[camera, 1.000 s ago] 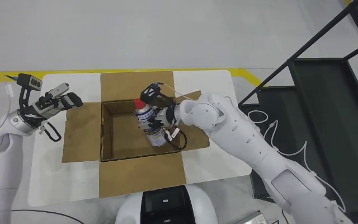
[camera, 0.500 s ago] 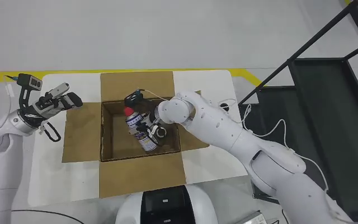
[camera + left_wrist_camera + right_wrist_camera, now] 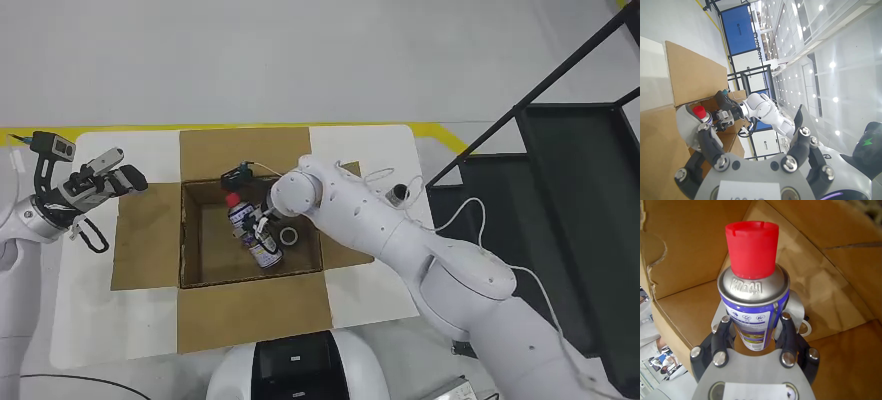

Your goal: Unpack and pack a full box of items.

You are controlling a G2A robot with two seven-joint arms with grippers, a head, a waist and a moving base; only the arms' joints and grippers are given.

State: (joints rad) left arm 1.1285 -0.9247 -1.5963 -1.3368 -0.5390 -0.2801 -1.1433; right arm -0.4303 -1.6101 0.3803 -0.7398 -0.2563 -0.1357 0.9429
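One can, one box, two grippers.

**Top view**
- The box [image 3: 214,262] stands open with its flaps spread flat.
- The can [image 3: 254,236] has a red cap. It is inside the box near the middle and appears tilted, cap toward the far wall.
- The right gripper [image 3: 266,240] is inside the box, clamped on the can's body.
- A white ring [image 3: 290,237] lies on the box floor just beside the can.
- The left gripper [image 3: 122,180] is outside the box, by the left flap's far corner.

**Left wrist view**
- The left gripper [image 3: 742,113] has its fingers spread wide and holds nothing.
- The can's cap [image 3: 700,111] shows above the box [image 3: 689,72] rim, with the right gripper [image 3: 723,122] behind it.

**Right wrist view**
- The right gripper [image 3: 755,328] pinches the can [image 3: 753,306] high on the label.
- The box [image 3: 683,249] walls stand all round, and the ring [image 3: 807,329] lies beside the fingers.
- Whether the can's base touches the floor cannot be told.

**Step, as judged:** packing, with the can being set in.

**Next move calls for:** seating the base on bare floor clear of the ring, spreading the fingers, then rising without catching the right wall.
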